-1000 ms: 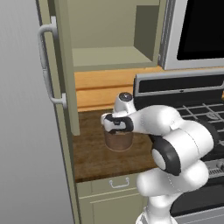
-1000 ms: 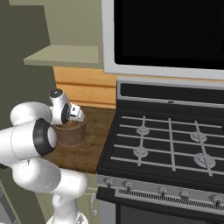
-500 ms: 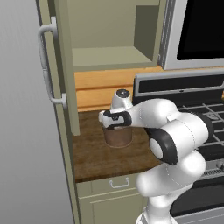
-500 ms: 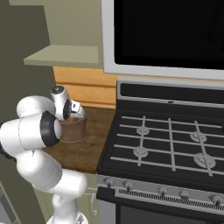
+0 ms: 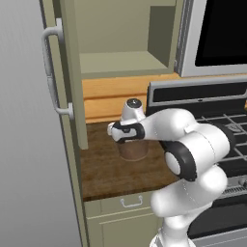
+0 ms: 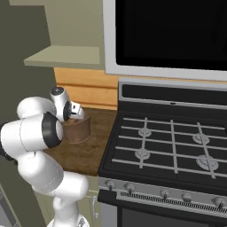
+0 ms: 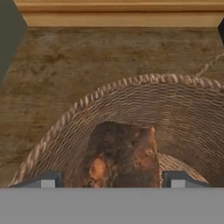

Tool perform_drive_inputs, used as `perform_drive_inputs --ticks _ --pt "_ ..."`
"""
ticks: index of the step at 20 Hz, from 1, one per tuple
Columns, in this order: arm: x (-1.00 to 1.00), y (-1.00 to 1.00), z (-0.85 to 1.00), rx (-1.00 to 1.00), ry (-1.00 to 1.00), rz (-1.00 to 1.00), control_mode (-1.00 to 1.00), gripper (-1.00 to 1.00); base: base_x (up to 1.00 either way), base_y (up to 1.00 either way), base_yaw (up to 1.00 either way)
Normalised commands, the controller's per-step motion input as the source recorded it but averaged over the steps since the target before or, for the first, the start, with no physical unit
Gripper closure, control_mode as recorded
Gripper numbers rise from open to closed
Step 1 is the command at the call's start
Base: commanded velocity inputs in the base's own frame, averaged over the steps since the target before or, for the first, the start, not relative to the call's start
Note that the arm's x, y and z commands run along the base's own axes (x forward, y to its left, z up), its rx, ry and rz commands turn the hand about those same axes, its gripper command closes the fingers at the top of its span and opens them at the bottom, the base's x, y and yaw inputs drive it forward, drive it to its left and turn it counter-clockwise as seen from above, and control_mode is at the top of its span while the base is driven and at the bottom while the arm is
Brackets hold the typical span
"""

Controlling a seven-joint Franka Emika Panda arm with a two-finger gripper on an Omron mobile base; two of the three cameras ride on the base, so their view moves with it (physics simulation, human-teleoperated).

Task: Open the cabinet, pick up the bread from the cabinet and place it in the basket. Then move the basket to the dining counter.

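Woven brown basket (image 7: 144, 109) sits directly under our pincer (image 7: 111, 178), on the dark wood worktop (image 5: 103, 169). Our 2 fingertips (image 7: 48, 179) stand wide apart, one on each side of the bread (image 7: 120, 155), and we cannot tell if they touch it. That dark, crusty bread lies inside the basket, just ahead of the pincer. From the base views, the pincer (image 5: 126, 132) hangs over the basket (image 5: 132, 150), with the cabinet (image 5: 120, 48) above and behind it, its door (image 5: 60, 72) swung open to the left

Kitchen: stove (image 6: 168, 146), cabinet (image 5: 120, 43), worktop (image 5: 111, 166)
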Motion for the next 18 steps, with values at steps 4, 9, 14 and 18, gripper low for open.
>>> perform_drive_inputs --ticks 4,9,14,18 --pt "-0.27 -0.08 0.18 0.00 -0.02 0.02 -1.00 -1.00 0.00 0.00 0.00" --pt "-0.48 -0.18 0.67 0.00 -0.05 0.03 -1.00 -1.00 0.00 0.00 0.00" --pt "-0.91 -0.33 0.44 0.00 -0.01 0.00 -1.00 -1.00 0.00 0.00 0.00" --pt "-0.45 -0.37 -0.03 0.00 0.00 -0.05 -1.00 -1.00 0.00 0.00 0.00"
